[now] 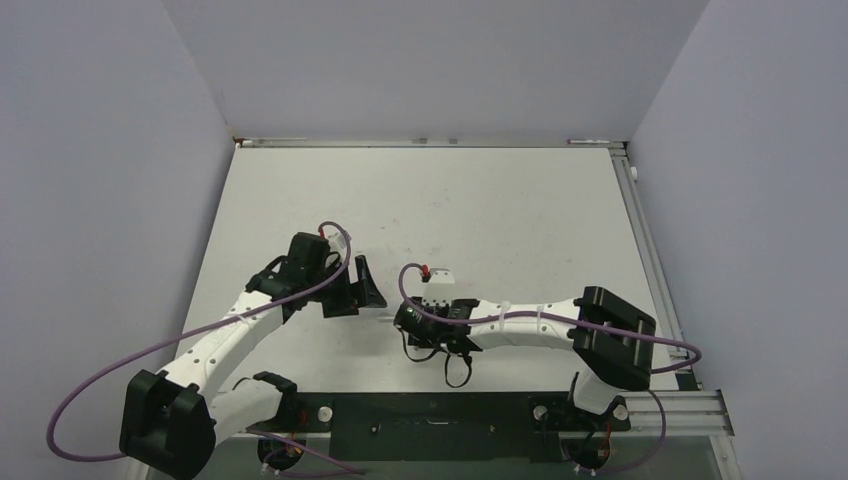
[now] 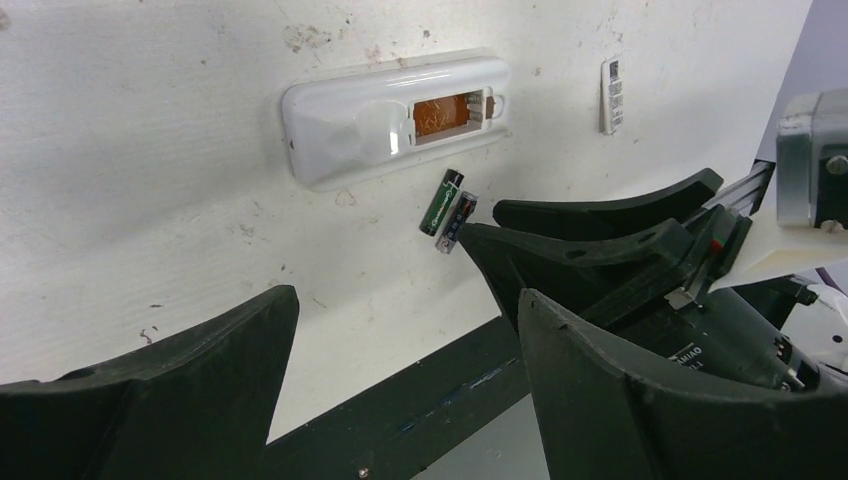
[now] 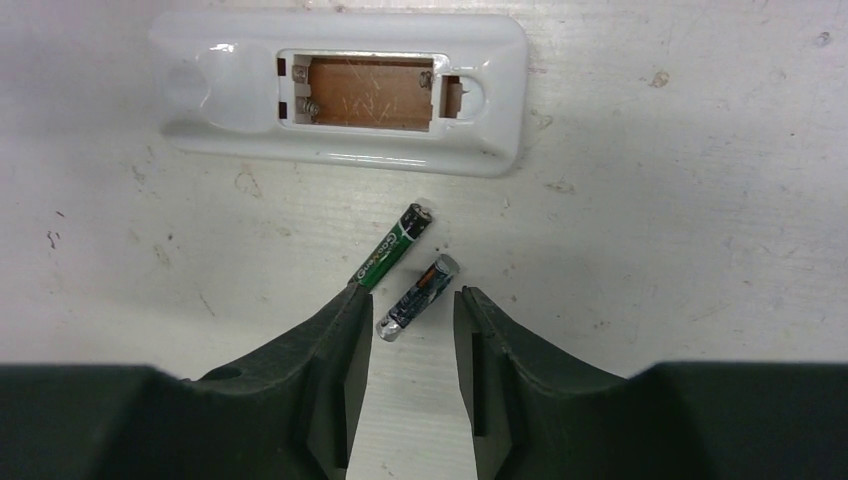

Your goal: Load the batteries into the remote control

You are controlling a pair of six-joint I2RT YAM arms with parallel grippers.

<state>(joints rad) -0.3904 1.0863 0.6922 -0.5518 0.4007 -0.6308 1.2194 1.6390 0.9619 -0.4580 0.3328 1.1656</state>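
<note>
The white remote control lies back-up on the table, its brown battery slot open and empty; the left wrist view shows the remote control too. Two batteries lie just beside it: a green one and a dark blue one. My right gripper is down at the table, its jaws a narrow gap apart on either side of the dark blue battery's near end. The left finger's tip sits at the green battery's end. My left gripper hovers wide open and empty, short of the batteries.
A small white piece with grey marks lies on the table beyond the remote. The black base rail runs along the table's near edge. Grey walls enclose the table on three sides.
</note>
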